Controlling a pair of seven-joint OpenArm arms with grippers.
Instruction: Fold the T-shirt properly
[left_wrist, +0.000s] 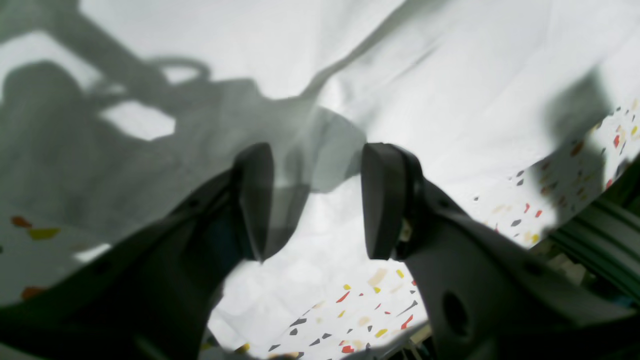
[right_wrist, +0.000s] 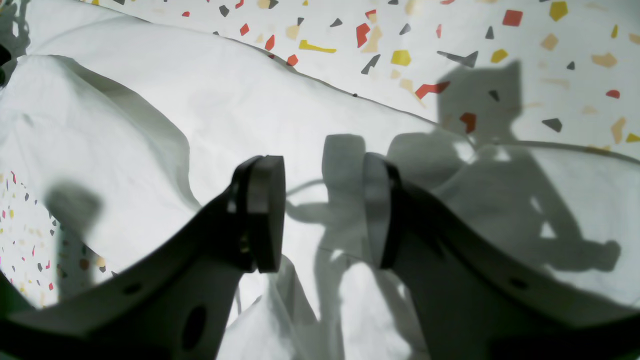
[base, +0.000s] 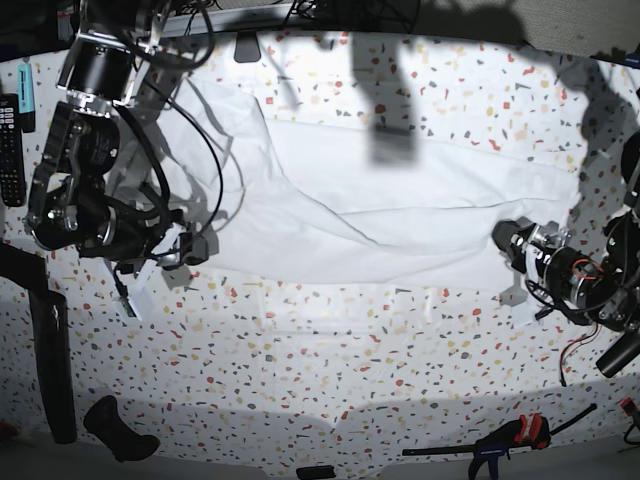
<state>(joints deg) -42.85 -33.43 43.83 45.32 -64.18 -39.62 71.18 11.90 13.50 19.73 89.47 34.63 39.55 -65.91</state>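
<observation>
White, limp cotton, the T-shirt (base: 400, 215) lay spread across the tabletop (base: 330, 370), light and prone to sagging. Both my fingers (left_wrist: 312, 200) (right_wrist: 320, 215) stood apart, empty, over its ends; I judged the hems best to pinch.

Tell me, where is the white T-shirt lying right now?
In the base view the T-shirt lies spread across the far middle of the speckled table, stretched between the right gripper on that view's left and the left gripper on its right.

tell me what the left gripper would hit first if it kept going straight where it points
Most likely the T-shirt. The left gripper has open fingers aimed at the white cloth, with nothing visible between them. How near the cloth lies is hard to judge.
</observation>
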